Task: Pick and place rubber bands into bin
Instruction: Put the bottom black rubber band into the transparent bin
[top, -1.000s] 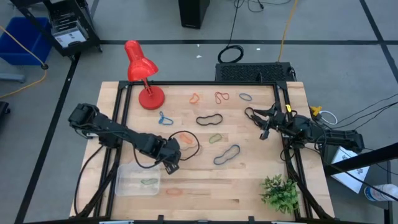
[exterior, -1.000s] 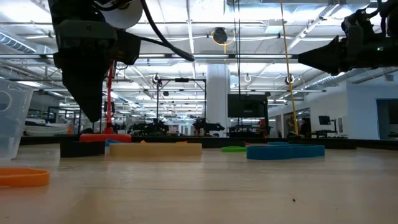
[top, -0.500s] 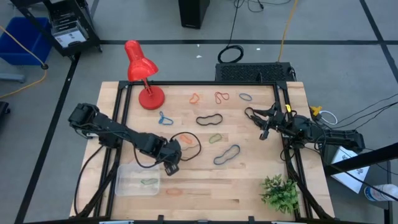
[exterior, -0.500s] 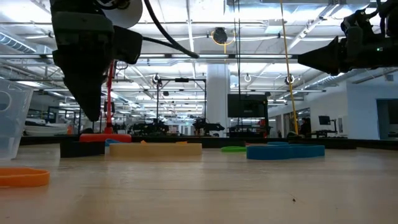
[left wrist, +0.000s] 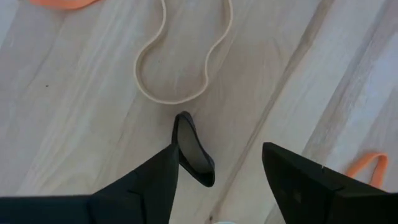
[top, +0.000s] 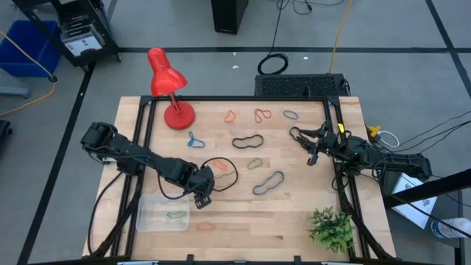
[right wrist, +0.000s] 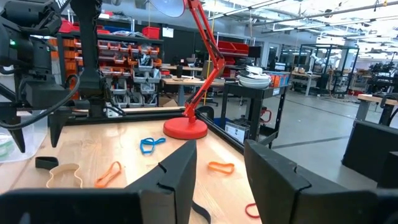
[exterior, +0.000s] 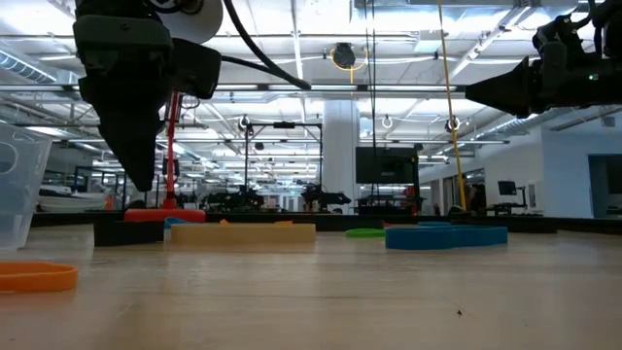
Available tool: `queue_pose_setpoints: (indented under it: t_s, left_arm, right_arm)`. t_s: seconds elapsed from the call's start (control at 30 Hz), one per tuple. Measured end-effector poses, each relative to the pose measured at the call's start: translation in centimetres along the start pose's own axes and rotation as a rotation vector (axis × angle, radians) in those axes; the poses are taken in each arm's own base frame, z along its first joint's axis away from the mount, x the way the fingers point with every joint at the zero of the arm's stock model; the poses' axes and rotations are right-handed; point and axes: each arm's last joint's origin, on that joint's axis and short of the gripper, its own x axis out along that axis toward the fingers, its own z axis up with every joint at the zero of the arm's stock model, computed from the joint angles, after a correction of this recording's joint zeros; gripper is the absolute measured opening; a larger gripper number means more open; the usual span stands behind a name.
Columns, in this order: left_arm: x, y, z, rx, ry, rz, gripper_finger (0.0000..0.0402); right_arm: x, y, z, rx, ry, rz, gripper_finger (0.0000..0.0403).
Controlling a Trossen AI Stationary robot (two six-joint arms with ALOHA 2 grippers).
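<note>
Wooden table [top: 294, 221] under me, warehouse lights behind. My left gripper [left wrist: 217, 171] hovers with fingers apart over a small black rubber band [left wrist: 193, 152], just beyond my fingertips, its long axis running fore-and-aft between them; a tan band [left wrist: 180, 62] lies farther out. The bin [top: 163, 212] sits just toward the table's near left corner. My right gripper [top: 312, 151], open too, waits by the right edge. The wrist view shows the black band; the high view hides it under my arm

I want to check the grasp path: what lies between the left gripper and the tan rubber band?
A small black rubber band lies there on the wood, close beside the open left gripper; the left wrist view shows it.
</note>
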Motion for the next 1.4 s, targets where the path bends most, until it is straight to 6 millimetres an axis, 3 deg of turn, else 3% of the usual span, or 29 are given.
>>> queue_pose_setpoints:
  t_s: [0.23, 0.8, 1.07, 1.2, 1.4]
  left_arm:
    - [0.0, 0.2, 0.1, -0.004, -0.039, 0.053, 0.0241]
    - [4.4, 0.3, -0.3, -0.005, 0.115, 0.126, 0.0241]
    - [4.9, 0.2, -0.3, -0.01, 0.149, 0.106, 0.0239]
    - [4.8, 0.2, -0.3, -0.006, 0.147, 0.103, 0.0211]
    - [4.9, 0.2, -0.3, -0.006, 0.147, 0.1, 0.0135]
  right_arm:
    - [0.0, 0.0, 0.0, 0.0, 0.0, 0.0, 0.013]
    - [0.3, -0.1, -0.4, -0.013, 0.045, -0.052, 0.013]
    - [0.4, -0.1, -0.5, -0.013, 0.059, -0.072, 0.013]
    - [0.4, -0.1, -0.5, -0.014, 0.063, -0.071, 0.013]
    - [0.4, -0.1, -0.5, -0.014, 0.06, -0.071, 0.013]
